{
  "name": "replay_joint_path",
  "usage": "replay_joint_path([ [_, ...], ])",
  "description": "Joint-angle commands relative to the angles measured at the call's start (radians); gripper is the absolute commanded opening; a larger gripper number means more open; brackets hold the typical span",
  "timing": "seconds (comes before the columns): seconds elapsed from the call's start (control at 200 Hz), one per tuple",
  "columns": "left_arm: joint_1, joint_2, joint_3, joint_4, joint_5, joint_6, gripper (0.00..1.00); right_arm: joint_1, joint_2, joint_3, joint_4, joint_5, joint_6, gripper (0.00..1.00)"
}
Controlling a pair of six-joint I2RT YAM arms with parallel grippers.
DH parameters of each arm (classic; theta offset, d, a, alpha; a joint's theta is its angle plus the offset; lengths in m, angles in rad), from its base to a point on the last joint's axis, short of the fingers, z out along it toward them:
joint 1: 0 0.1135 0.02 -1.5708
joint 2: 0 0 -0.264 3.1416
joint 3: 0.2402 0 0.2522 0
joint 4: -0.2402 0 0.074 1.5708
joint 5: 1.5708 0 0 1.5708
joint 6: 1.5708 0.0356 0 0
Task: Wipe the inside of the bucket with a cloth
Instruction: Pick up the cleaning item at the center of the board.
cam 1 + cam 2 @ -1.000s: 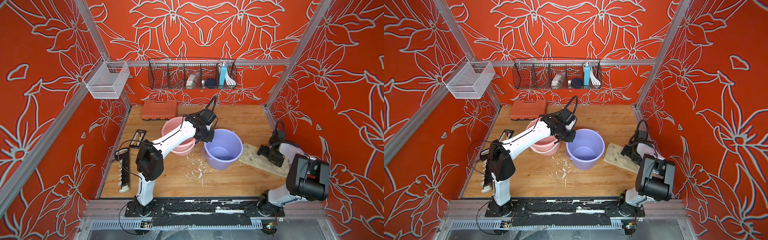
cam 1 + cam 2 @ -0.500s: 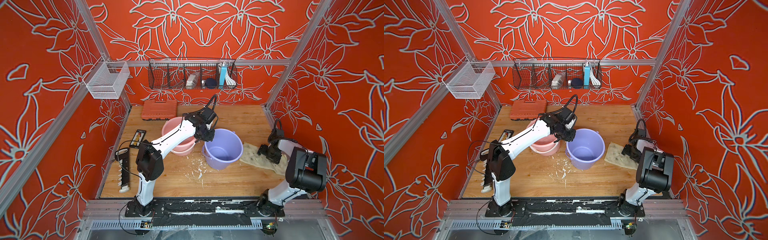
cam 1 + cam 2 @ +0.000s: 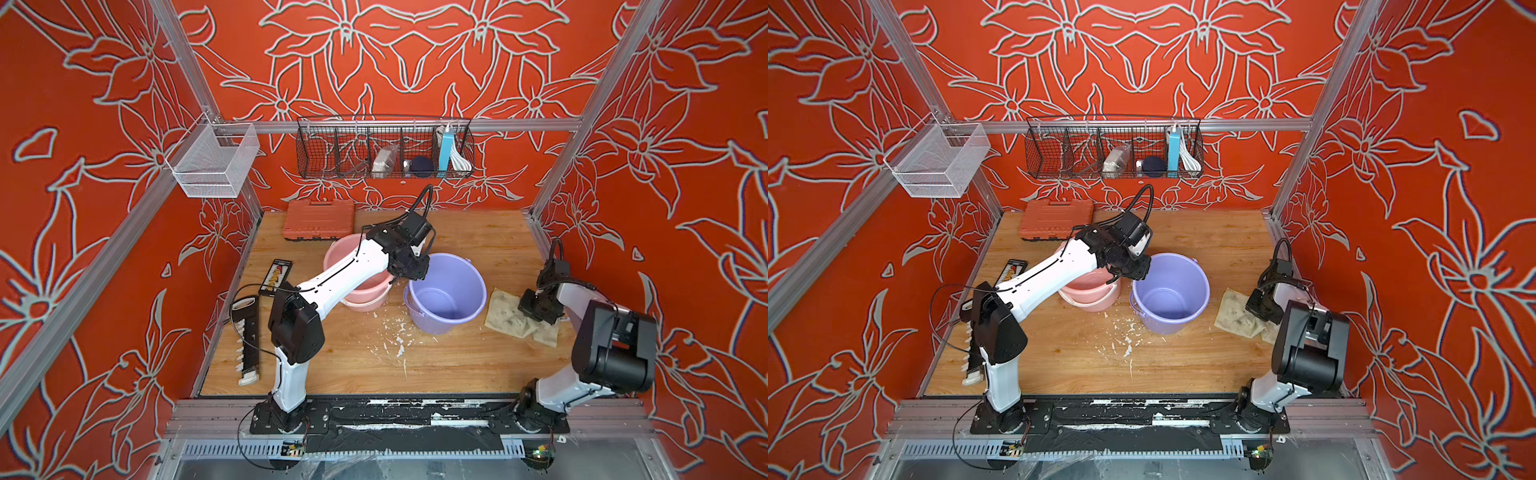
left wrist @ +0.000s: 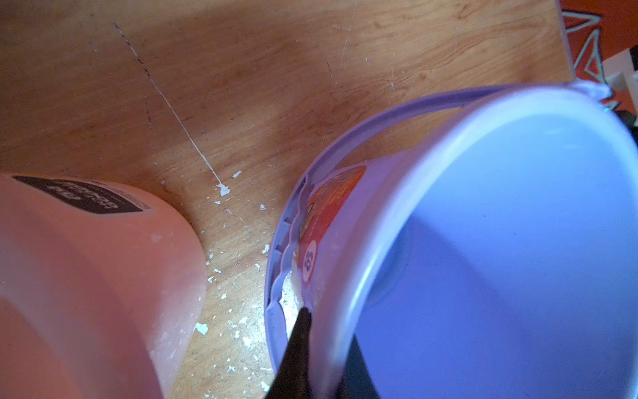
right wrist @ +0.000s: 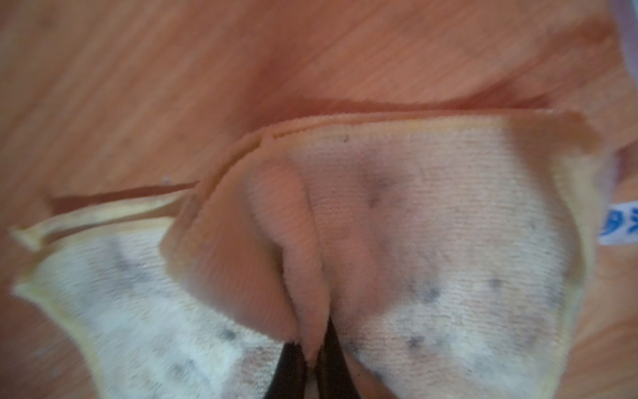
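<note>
Cloth (image 3: 509, 318) — newly in grip, beside bucket (image 3: 436, 324)

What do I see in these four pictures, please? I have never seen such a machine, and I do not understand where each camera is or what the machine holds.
This is a robot with two arms fixed at the front edge of a table. Each arm ends in a gripper with two fingers. Both top views look down on the whole scene from above. The other two pictures come from a small camera on each wrist.

On the wood stand a purple bucket and a pink bucket side by side. A stained cloth lies next to the purple one, and white flakes are scattered in front.

The left gripper is shut on the purple bucket's rim. The right gripper pinches a fold of the cloth, which is not yet in the bucket.
</note>
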Motion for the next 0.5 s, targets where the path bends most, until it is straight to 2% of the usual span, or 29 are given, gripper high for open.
replay_joint_path([
  [0.0, -0.002, -0.064, -0.026, 0.059, -0.007, -0.012, 0.00, -0.007, -0.217, -0.012, 0.045, -0.113, 0.043, 0.00],
  [0.115, -0.007, -0.094, -0.080, 0.136, 0.002, -0.010, 0.00, -0.005, -0.424, 0.016, 0.038, -0.176, 0.046, 0.00],
  [0.215, -0.017, -0.138, -0.163, 0.245, 0.001, -0.012, 0.00, 0.001, -0.548, 0.072, -0.018, -0.198, 0.057, 0.00],
  [0.36, -0.025, -0.179, -0.228, 0.348, 0.003, -0.040, 0.00, 0.022, -0.667, 0.118, -0.047, -0.275, 0.087, 0.00],
  [0.495, -0.025, -0.155, -0.207, 0.356, 0.008, -0.068, 0.00, 0.090, -0.697, 0.145, -0.024, -0.393, 0.100, 0.00],
])
